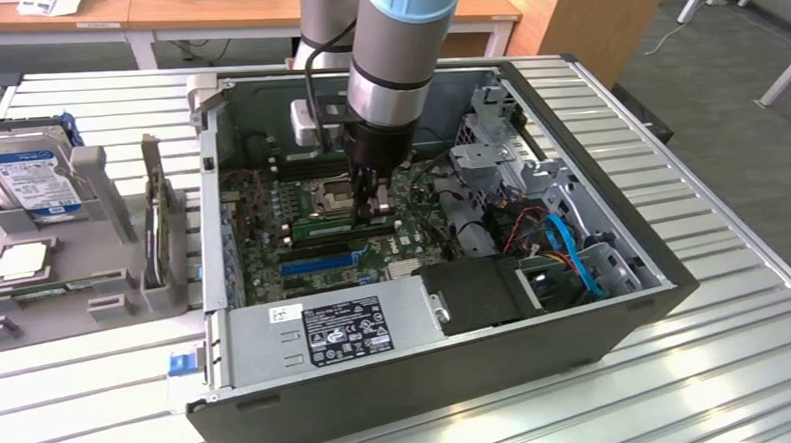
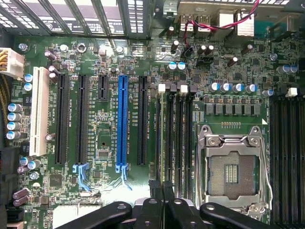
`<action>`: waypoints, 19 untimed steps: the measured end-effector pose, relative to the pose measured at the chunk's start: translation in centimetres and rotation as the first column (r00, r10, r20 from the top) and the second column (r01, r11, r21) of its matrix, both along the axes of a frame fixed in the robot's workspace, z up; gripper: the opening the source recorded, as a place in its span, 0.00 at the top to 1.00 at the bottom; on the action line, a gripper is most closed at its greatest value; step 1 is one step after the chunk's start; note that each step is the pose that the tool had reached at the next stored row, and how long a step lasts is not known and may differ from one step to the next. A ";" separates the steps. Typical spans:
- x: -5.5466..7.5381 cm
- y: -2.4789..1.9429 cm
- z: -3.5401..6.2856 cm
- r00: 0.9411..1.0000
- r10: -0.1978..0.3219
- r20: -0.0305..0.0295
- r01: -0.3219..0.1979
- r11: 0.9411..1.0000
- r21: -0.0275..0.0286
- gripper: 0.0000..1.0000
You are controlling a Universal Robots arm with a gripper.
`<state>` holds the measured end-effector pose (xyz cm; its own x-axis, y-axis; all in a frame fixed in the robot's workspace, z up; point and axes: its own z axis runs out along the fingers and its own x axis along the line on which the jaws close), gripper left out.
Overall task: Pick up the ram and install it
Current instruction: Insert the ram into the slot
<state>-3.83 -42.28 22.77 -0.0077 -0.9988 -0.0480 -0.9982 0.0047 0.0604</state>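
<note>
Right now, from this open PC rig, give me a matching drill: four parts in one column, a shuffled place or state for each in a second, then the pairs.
1. silver hard drive with blue-and-white label
2. long blue plastic motherboard slot
3. square metal-framed processor socket
4. grey metal power supply box with black label

A. empty, contacts bare
B. inside the black computer case, nearest the exterior camera
C. standing in the grey plastic holder, outside the case
D. between long black slots

Pairs: 1-C, 2-D, 3-A, 4-B
</note>
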 end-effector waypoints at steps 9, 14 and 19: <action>0.0 0.00 -0.18 1.000 0.000 0.000 0.000 1.000 0.000 0.88; 0.0 0.00 -0.27 1.000 0.000 0.000 0.000 1.000 0.000 0.88; 0.0 0.00 -0.32 1.000 0.000 0.000 0.000 1.000 0.000 0.88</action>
